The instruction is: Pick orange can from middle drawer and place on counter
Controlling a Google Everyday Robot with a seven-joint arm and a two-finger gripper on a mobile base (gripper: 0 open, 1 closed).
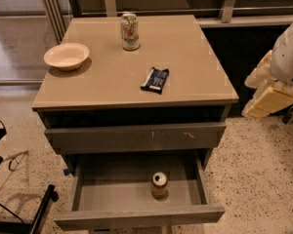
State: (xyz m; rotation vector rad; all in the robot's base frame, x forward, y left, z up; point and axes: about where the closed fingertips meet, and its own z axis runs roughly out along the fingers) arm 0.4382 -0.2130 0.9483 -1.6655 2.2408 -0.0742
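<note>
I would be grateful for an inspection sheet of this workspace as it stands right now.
Surface: counter, a glossy beige top on a grey drawer cabinet.
Job's things: orange can stands upright in the open middle drawer, near its front; not yet on the counter.
Clutter: white-and-green can upright at the back; cream bowl at the left; dark snack wrapper lying flat right of centre.
Gripper: gripper is at the right edge, beside the counter and well away from the drawer.
Cables: thin cable loop on the floor at left.
Surroundings: speckled floor; scratched upper drawer front, shut.
</note>
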